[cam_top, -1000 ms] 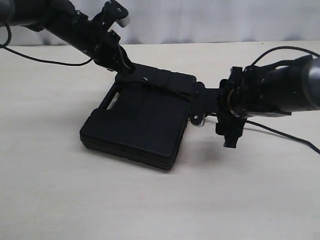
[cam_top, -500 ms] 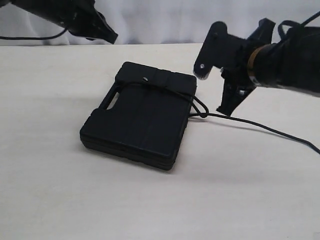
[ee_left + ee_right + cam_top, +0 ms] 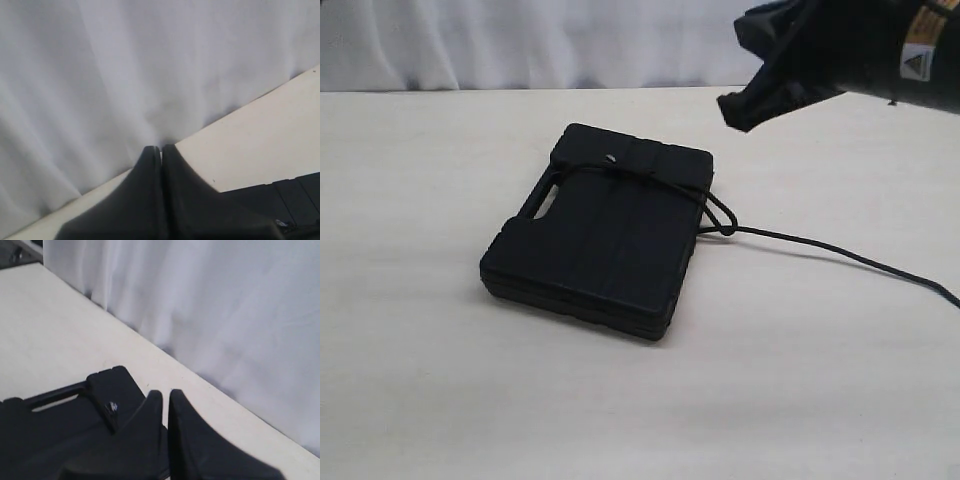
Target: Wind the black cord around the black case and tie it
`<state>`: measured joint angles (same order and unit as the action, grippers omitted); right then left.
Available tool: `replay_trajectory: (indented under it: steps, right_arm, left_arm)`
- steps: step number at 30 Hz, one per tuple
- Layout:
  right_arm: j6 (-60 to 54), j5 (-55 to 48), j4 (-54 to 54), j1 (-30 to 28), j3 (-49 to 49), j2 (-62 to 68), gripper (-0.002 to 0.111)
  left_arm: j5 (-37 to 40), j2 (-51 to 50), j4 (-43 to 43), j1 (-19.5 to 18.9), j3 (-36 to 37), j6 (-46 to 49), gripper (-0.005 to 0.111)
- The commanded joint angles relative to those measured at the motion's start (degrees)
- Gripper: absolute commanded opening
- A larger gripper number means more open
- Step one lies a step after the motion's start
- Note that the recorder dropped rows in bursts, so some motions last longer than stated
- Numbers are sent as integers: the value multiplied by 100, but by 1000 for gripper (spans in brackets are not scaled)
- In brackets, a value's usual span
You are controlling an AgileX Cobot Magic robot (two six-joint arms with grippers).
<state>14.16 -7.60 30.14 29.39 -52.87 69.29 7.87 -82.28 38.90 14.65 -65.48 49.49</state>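
The black case (image 3: 595, 240) lies flat in the middle of the table, its handle slot (image 3: 542, 196) towards the left. The black cord (image 3: 655, 180) runs across the far end of the lid, makes a small loop (image 3: 722, 222) at the case's right edge and trails off right along the table. My right gripper (image 3: 738, 108) hangs high above the back right, shut and empty; its wrist view shows the fingertips (image 3: 165, 394) together over the case (image 3: 45, 435). My left gripper (image 3: 161, 150) is shut and empty, out of the exterior view, with a corner of the case (image 3: 285, 197) below it.
A white curtain (image 3: 520, 40) hangs behind the table's far edge. The cord's loose tail (image 3: 860, 262) lies on the bare tabletop (image 3: 620, 400) to the right, reaching the view's edge.
Both arms have lifted off the case. The left arm has gone up and out of the exterior view. The right gripper rose from beside the cord and shut with nothing in it.
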Motion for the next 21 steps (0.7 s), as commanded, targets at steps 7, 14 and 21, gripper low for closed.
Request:
replay_trajectory:
  steps: [7,14,21]
  right_arm:
    - [16,-185,-892,8,-7,-1191,4]
    - [16,-121,-1535,8,231,-2224,4]
    - [16,-171,-1622,8,418,-3163,4]
  left_arm:
    - [-314,1296,226,-3,758,-49,0]
    - [-314,2540,226,-3,1560,-36,0]
    - [-485,3941,554,-3,2216,-36,0]
